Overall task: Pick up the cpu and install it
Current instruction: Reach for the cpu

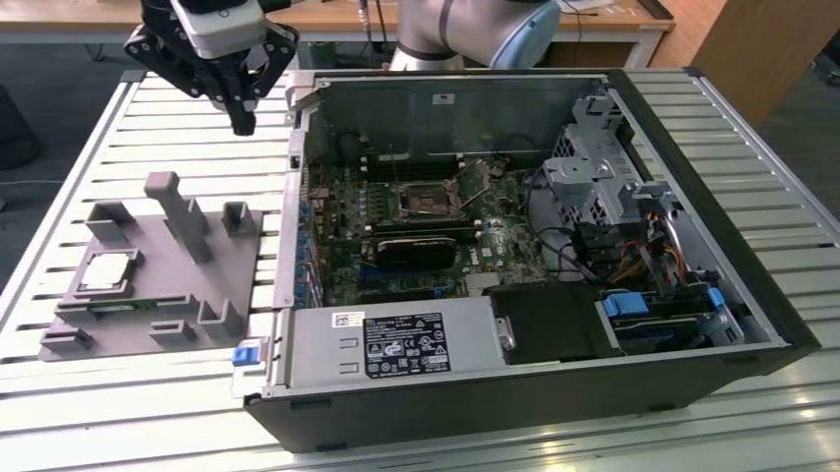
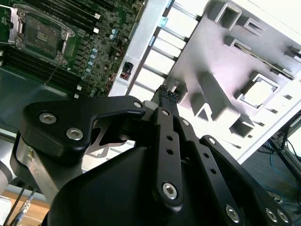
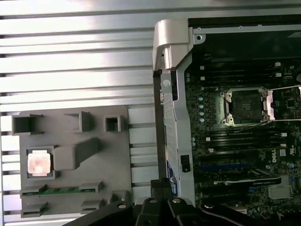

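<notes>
The cpu [image 1: 108, 272] is a small silver square with a pale rim. It lies flat in a recess of the grey tray [image 1: 230, 280] at the exterior view's left, and shows in both wrist views [image 2: 257, 93] [image 3: 38, 163]. My gripper [image 1: 243, 124] hangs high above the slatted table, behind the tray and beside the open computer case [image 1: 525, 393]. Its fingers are shut together with nothing between them [image 2: 166, 93] [image 3: 162, 184]. The dark square socket [image 1: 427, 200] sits on the motherboard with its metal frame raised [image 3: 245, 107] [image 2: 42, 35].
A thin green circuit strip [image 1: 125, 307] [image 3: 59, 190] lies in a slot of the tray near the cpu. Tall grey posts [image 1: 184, 216] rise from the tray. The case's metal wall [image 3: 169, 94] stands between tray and motherboard. Drive cages and cables fill the case's right side.
</notes>
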Robot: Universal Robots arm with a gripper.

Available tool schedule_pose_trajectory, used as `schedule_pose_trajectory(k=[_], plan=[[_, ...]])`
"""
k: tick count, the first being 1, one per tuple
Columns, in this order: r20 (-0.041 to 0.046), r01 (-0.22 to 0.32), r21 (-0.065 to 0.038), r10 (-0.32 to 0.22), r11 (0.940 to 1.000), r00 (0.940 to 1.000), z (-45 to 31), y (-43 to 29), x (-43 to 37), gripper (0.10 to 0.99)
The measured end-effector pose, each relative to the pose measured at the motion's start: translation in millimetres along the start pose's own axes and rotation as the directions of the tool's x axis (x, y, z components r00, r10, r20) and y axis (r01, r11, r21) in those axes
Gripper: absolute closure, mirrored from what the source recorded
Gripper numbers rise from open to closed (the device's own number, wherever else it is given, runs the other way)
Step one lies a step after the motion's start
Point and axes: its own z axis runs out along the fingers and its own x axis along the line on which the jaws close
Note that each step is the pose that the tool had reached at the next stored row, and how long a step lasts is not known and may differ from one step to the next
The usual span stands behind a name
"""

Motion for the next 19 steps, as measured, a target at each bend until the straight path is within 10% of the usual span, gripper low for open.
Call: schedule_pose_trajectory(k=[19], plan=[[0.0001, 0.0, -0.001, 0.0, 1.0, 1.0, -0.5, -3.0, 39.3, 0.98]])
